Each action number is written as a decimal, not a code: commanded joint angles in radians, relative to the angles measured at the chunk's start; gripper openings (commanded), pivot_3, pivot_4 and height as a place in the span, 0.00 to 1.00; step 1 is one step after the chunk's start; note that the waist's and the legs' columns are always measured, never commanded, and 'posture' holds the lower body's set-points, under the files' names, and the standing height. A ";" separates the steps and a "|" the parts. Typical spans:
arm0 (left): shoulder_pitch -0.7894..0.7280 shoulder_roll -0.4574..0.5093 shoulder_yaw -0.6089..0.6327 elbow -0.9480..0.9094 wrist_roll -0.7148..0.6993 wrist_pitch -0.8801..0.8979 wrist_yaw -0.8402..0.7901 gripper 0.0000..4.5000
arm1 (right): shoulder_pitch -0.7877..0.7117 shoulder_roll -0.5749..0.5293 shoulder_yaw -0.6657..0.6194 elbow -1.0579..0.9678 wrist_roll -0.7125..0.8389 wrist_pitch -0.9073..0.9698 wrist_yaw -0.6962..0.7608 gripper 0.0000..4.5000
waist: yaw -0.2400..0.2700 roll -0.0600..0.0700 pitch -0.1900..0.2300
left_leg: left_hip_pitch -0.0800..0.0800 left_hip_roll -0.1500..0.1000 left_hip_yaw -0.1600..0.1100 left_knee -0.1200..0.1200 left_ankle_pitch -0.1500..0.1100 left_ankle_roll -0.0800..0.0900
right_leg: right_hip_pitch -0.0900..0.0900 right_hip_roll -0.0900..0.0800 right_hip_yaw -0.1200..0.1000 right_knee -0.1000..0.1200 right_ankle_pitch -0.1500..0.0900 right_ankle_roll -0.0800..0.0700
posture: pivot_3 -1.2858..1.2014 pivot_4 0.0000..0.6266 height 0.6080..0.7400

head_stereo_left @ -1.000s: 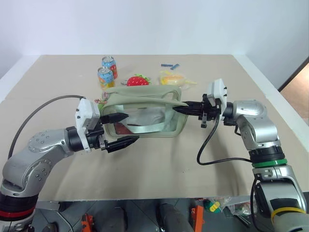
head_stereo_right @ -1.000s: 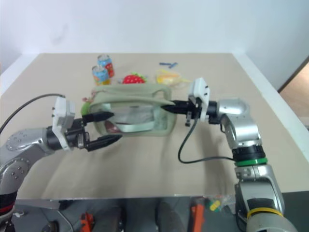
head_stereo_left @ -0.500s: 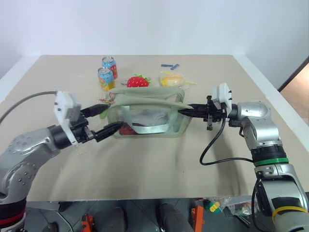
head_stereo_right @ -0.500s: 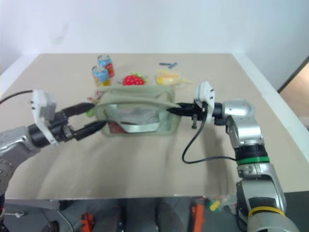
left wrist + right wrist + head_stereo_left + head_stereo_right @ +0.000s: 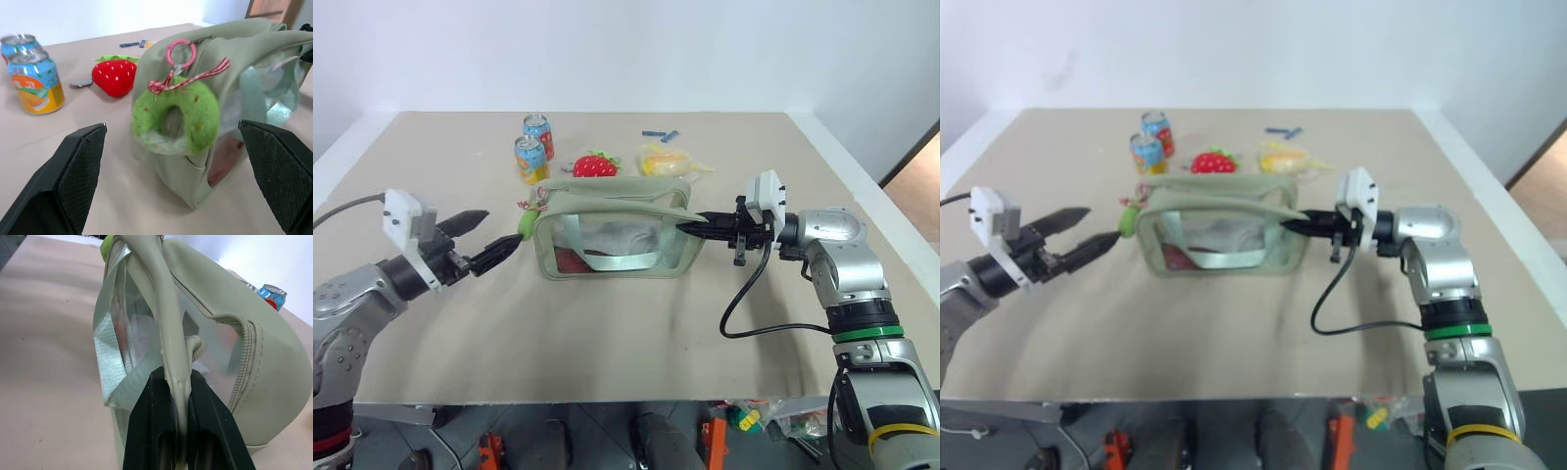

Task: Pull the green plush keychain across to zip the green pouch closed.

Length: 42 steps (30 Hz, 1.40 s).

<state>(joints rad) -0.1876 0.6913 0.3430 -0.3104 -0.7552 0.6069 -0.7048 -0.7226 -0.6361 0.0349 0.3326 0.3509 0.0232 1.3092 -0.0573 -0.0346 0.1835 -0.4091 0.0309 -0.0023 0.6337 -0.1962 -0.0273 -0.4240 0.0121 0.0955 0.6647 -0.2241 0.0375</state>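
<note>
Green pouch sat mid-table, in front of two soda cans and a strawberry toy. Green plush keychain hung at the pouch's left end, off the zipper pull. Right gripper was clenched on the pouch's pale top edge, bracing the right end. Left gripper stood released, fingers wide, just beside the keychain, not touching. Judged best: close squarely on the plush ring, pull along the zipper line while the right kept tension.

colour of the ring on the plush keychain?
Pink ring on the green plush keychain; clearest in the left wrist view.
</note>
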 commanded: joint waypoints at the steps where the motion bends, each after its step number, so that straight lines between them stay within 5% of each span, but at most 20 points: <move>1: -0.026 -0.003 -0.009 0.021 0.008 -0.030 -0.025 0.89 | 0.008 -0.025 -0.026 -0.043 -0.002 -0.010 0.001 0.00 | 0.000 0.000 0.000 | 0.000 0.000 0.000 0.000 0.000 0.000 | 0.000 0.000 0.000 0.000 0.000 0.000 | 0.52 0.24 1.00; 4: -0.041 -0.011 -0.031 0.047 0.013 -0.029 -0.048 0.69 | 0.020 -0.032 -0.026 -0.059 -0.005 -0.011 -0.004 0.00 | 0.001 0.000 0.000 | 0.000 0.000 -0.001 0.000 0.000 0.000 | 0.000 0.000 -0.001 0.000 0.000 0.000 | 0.52 0.24 1.00; 6: -0.047 -0.015 -0.039 0.057 0.012 -0.029 -0.058 0.69 | 0.024 -0.036 -0.027 -0.066 -0.006 -0.009 -0.008 0.00 | 0.001 0.000 0.000 | 0.000 0.000 -0.001 0.000 0.000 0.000 | 0.000 0.000 -0.001 0.000 0.000 0.000 | 0.52 0.24 1.00; 12: -0.097 -0.019 -0.073 0.124 0.044 -0.065 -0.103 0.35 | 0.035 -0.054 -0.030 -0.076 -0.011 -0.016 -0.015 0.00 | 0.008 0.000 0.000 | 0.000 0.000 0.000 0.000 0.000 0.000 | 0.000 0.000 0.000 0.000 0.000 0.000 | 0.52 0.24 1.00; 16: -0.124 -0.030 -0.092 0.148 0.060 -0.084 -0.124 0.02 | 0.036 -0.059 -0.031 -0.079 -0.010 -0.014 -0.019 0.00 | 0.010 0.000 0.000 | 0.000 0.000 -0.001 0.000 0.000 0.000 | 0.000 0.000 0.000 0.000 0.000 0.000 | 0.52 0.24 1.00; 28: -0.348 -0.019 -0.089 0.101 0.015 -0.046 -0.105 0.01 | 0.040 -0.068 -0.026 -0.073 -0.019 -0.024 -0.024 0.00 | 0.013 -0.001 0.000 | -0.002 -0.001 -0.002 0.002 0.000 0.000 | 0.000 0.000 -0.002 0.000 0.001 0.002 | 0.52 0.24 1.00; 36: -0.591 -0.123 -0.334 0.150 0.118 -0.054 -0.166 0.01 | 0.015 -0.045 -0.010 -0.037 -0.043 -0.050 -0.031 0.00 | 0.010 -0.001 0.000 | -0.003 -0.003 -0.001 0.004 0.000 0.000 | 0.001 -0.001 0.001 -0.001 0.002 0.005 | 0.52 0.24 1.00; 42: -0.607 -0.109 -0.356 0.181 0.159 -0.030 -0.189 0.01 | 0.029 -0.052 -0.017 -0.054 -0.049 -0.052 -0.037 0.00 | 0.008 -0.001 0.001 | -0.003 -0.001 -0.002 0.003 0.000 0.000 | 0.000 0.001 0.000 0.000 0.002 0.004 | 0.52 0.24 1.00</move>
<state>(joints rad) -0.7599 0.5698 -0.0322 -0.1241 -0.5978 0.5700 -0.8847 -0.6906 -0.6737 0.0335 0.2985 0.3098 -0.0216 1.2773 -0.0490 -0.0353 0.1840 -0.4118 0.0298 -0.0048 0.6364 -0.1962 -0.0272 -0.4241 0.0127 0.0951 0.6648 -0.2220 0.0410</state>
